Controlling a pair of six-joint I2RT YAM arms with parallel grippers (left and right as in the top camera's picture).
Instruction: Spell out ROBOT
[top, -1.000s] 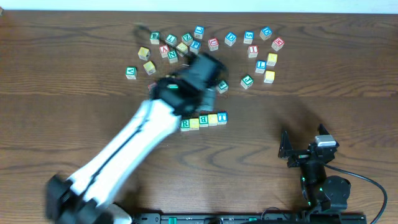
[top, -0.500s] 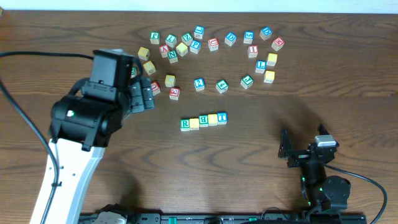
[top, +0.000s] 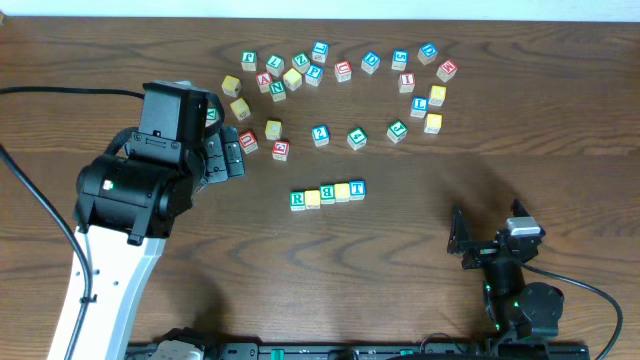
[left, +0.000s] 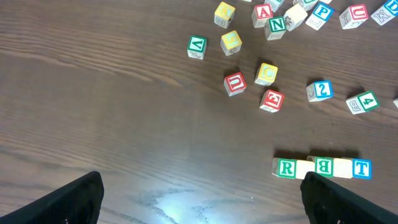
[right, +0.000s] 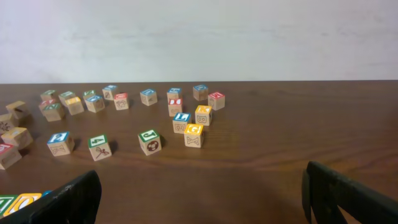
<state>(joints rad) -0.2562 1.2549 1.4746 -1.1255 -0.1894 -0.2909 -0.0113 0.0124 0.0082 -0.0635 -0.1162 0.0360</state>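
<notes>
Five cubes make a slightly slanted row mid-table, touching one another: green R (top: 297, 200), a yellow cube (top: 312, 198), green B (top: 327, 194), a second yellow cube (top: 343, 191), and blue T (top: 357, 188). The left wrist view shows this row at the right, with R (left: 286, 168), B (left: 323, 166) and T (left: 361, 168). My left gripper (top: 232, 152) hangs left of and behind the row, open and empty (left: 199, 205). At the front right my right gripper (top: 488, 222) rests open and empty (right: 202, 202). Only the row's end (right: 15, 202) shows in the right wrist view, at the bottom left.
Several loose letter cubes lie scattered along the back of the table (top: 340, 70). A red cube (top: 247, 140) and a yellow one (top: 273, 129) sit just beyond my left fingertips. A black cable (top: 60, 92) runs from the left arm off the left edge.
My left arm has swung away from over the row to the left side of the table and its jaws have opened wide. The row and the right arm have stayed put.
</notes>
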